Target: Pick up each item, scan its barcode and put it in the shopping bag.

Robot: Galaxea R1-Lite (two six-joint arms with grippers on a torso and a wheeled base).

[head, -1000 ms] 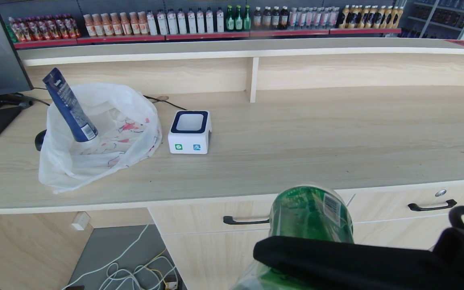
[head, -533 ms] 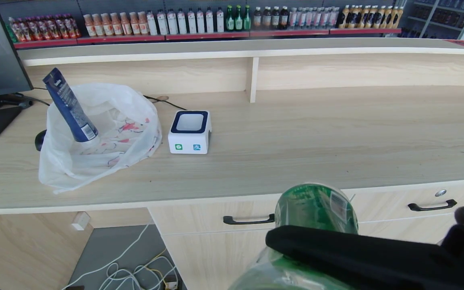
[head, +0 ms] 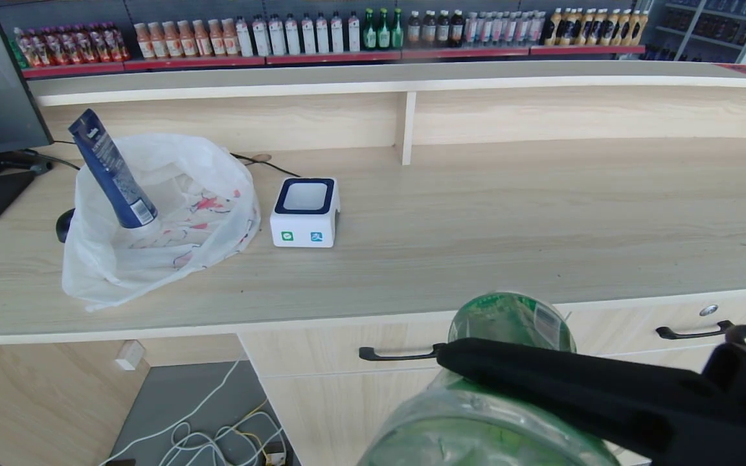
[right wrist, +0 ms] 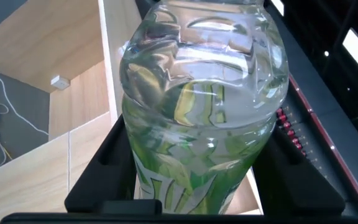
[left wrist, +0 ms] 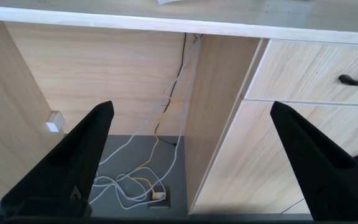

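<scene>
Clamped round the bottle point(head: 509, 323), the right end effector point(right wrist: 197, 186) holds it off the bench point(head: 509, 213), well right of the scanner point(head: 305, 211), presumably for scanning; the left end effector point(left wrist: 189, 109) gapes empty.

My head camera looks forward and down across the surface point(head: 476, 213), my left wrist camera faces low under it at the cables point(head: 217, 441) and drawers point(left wrist: 309, 68) that the head view also catches, and my right wrist camera sits tight against the bottle point(right wrist: 197, 124).

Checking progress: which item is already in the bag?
The blue tube, leaning in the bag; the green bottle is in the right claw.
</scene>
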